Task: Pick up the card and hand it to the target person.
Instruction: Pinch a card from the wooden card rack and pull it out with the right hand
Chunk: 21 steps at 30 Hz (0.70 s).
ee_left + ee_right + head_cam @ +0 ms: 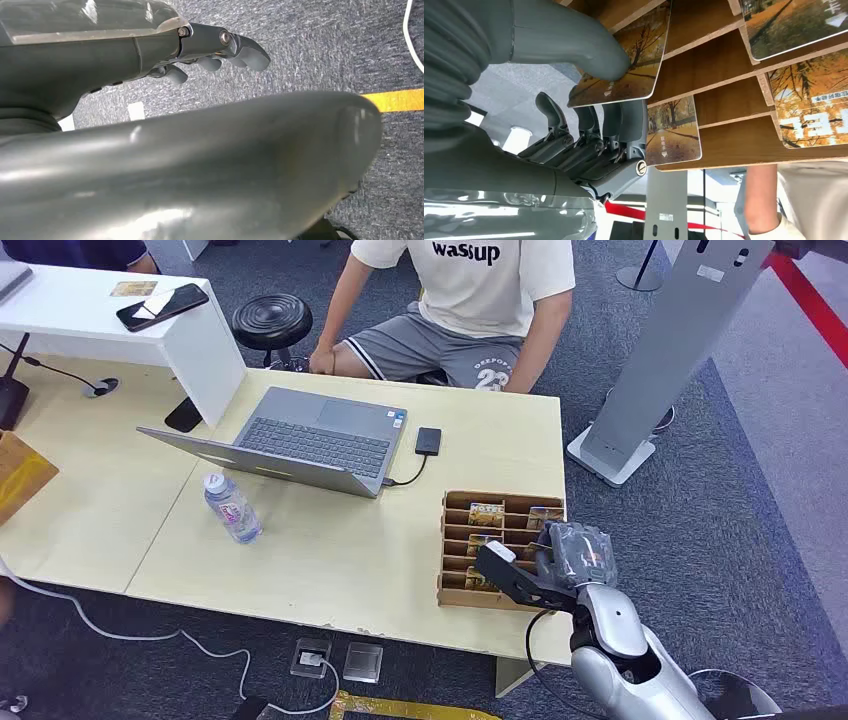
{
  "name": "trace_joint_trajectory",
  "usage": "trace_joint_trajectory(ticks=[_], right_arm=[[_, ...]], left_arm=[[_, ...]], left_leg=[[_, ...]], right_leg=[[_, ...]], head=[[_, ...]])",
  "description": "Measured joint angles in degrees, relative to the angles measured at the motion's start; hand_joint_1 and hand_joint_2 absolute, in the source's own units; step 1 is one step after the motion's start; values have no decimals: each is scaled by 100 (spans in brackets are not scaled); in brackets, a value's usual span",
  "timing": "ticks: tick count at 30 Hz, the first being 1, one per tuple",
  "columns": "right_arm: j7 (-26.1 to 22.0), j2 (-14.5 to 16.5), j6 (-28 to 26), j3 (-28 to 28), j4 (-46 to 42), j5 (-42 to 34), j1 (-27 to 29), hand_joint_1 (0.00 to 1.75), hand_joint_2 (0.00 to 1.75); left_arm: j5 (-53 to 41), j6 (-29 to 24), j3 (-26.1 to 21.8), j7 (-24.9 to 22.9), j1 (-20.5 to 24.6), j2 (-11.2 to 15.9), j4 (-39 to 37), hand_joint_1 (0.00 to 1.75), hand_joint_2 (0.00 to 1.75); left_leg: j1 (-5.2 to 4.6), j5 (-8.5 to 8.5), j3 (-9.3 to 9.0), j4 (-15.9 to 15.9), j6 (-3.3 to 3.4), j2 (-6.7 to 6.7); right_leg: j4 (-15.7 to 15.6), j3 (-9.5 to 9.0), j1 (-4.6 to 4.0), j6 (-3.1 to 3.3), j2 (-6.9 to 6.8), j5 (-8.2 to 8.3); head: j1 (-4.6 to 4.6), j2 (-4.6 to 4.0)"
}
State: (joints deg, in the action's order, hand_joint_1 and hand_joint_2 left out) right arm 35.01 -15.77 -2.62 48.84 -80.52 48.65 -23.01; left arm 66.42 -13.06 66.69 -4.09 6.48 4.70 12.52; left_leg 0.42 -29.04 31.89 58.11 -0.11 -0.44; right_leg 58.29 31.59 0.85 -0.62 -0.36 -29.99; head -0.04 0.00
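A wooden card rack stands near the table's front right corner, with autumn-picture cards in its slots. My right hand reaches into the rack's right side. In the right wrist view its thumb presses on top of one card while the fingers lie under it, so the card is pinched at the slot's mouth. More cards sit in neighbouring slots. The target person, in a white shirt and grey shorts, sits behind the table. My left hand hangs over the carpet, holding nothing, fingers loosely apart.
An open laptop with a black drive plugged in sits mid-table, and a water bottle stands in front of it. A white shelf carries a phone. A grey stand rises right of the table.
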Motion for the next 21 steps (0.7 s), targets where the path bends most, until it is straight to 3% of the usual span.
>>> trace_joint_trajectory(ticks=[3, 7, 16, 21], right_arm=[[0, 1, -1, 2, 0, 0, 0, 148, 175], [-1, 1, -4, 3, 0, 0, 0, 145, 175], [-33, 1, -45, 3, 4, -112, -2, 145, 175], [-95, -7, 79, -8, -64, -635, -76, 145, 175]], left_arm=[[0, 1, 0, -2, 0, 0, 0, 0, 0], [-21, 1, 0, -2, 0, 0, 0, 0, 175], [-91, 1, 0, 2, 0, 0, 0, 0, 175], [-52, 1, 0, -7, -2, 2, 0, 0, 175]], left_leg=[[0, 0, 0, 0, 0, 0], [0, 0, -1, 0, 0, 0], [0, 0, 0, 0, 0, 0], [0, 0, 0, 0, 0, 0]], right_leg=[[0, 0, 0, 0, 0, 0], [0, 0, 0, 0, 0, 0], [0, 0, 0, 0, 0, 0], [0, 1, 0, 0, 0, 0]], head=[[2, 0], [2, 0], [2, 0], [3, 0]])
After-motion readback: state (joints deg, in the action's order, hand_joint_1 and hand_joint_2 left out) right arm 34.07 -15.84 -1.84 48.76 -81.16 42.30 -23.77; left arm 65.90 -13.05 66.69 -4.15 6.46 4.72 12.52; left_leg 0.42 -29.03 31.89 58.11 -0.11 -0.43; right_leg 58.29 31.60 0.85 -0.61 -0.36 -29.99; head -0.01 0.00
